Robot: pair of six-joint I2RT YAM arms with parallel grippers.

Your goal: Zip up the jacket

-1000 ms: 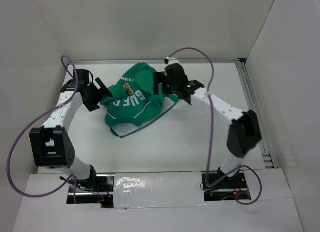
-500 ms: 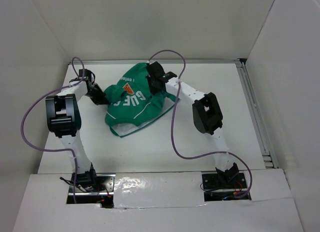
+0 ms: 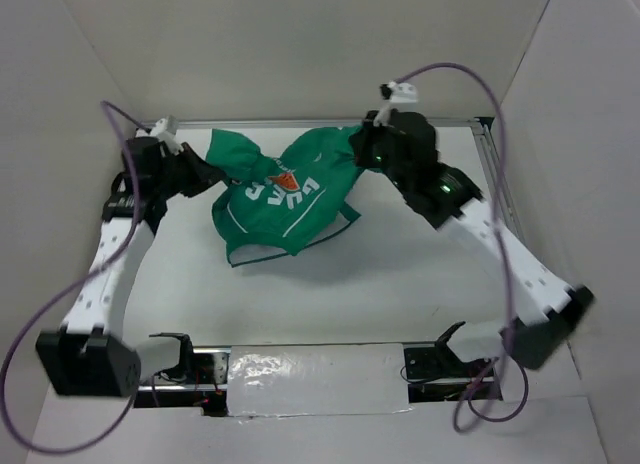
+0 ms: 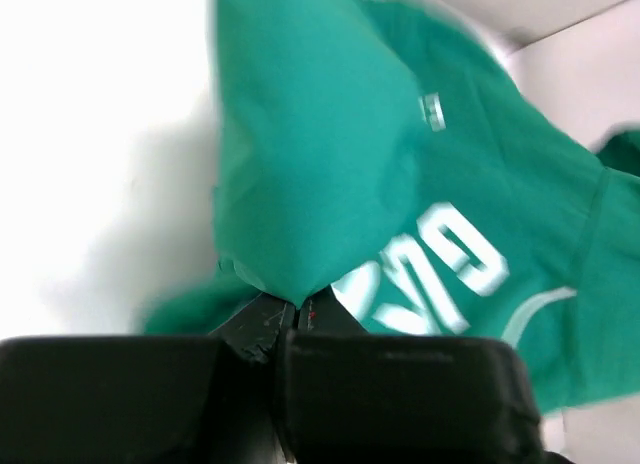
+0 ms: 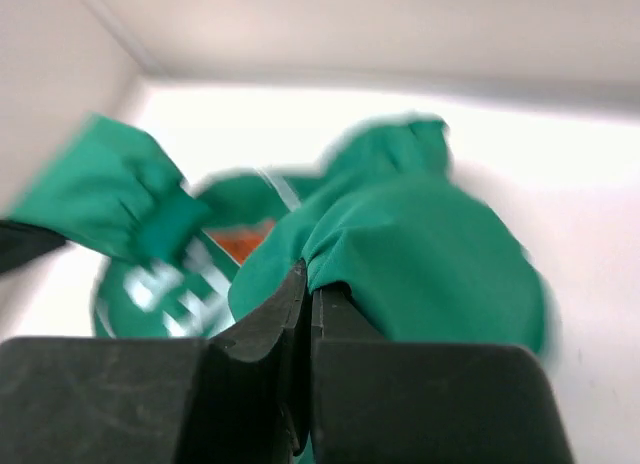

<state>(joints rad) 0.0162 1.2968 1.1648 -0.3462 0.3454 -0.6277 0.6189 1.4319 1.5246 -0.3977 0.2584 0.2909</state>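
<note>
The green jacket (image 3: 285, 194) hangs between both arms at the back of the table, white and orange lettering facing up, its lower edge near the tabletop. My left gripper (image 3: 212, 170) is shut on a pinch of the jacket's left end (image 4: 300, 184). On the other side my right gripper (image 3: 362, 149) is shut on the jacket's right end (image 5: 420, 254). White letters on the jacket (image 4: 440, 254) show in the left wrist view. An orange patch (image 5: 240, 242) shows in the right wrist view. The zip is not visible.
White walls enclose the table on three sides. A metal rail (image 3: 505, 214) runs along the right edge. Purple cables loop from both arms. The arm bases sit at the near edge behind a white panel (image 3: 320, 369).
Both grippers have shut on the jacket's ends and lifted. The arms have risen, pulling the crumpled jacket up from the table.
</note>
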